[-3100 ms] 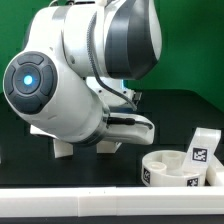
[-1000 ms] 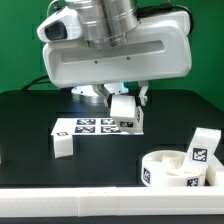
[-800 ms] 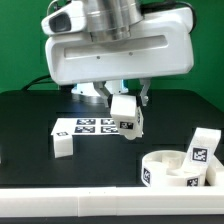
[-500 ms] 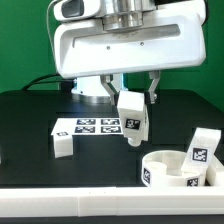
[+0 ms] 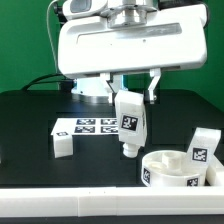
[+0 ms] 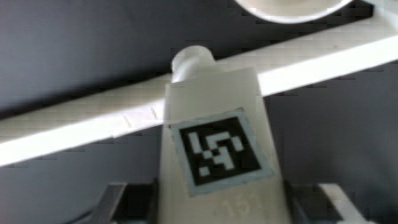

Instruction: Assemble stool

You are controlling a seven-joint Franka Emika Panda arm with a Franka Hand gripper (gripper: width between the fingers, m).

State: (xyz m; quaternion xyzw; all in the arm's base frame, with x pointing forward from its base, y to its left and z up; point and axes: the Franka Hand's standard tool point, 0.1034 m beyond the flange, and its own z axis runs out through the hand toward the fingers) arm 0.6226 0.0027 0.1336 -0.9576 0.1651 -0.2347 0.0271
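Observation:
My gripper is shut on a white leg block with a square tag. It holds the block upright in the air, narrow end down, just off the exterior view's left of the round ring-shaped seat disc. In the wrist view the held leg fills the middle between my fingers, and the seat's rim shows beyond its tip. A second leg block stands at the seat's far right side. A third leg block lies on the table at the left.
The marker board lies flat on the black table behind the held leg. A long white edge rail runs along the table's front and crosses the wrist view. A green wall stands behind the arm.
The arm has swung round from a side-on pose. It has carried the leg block to the exterior view's right and higher, from over the marker board to beside the seat disc.

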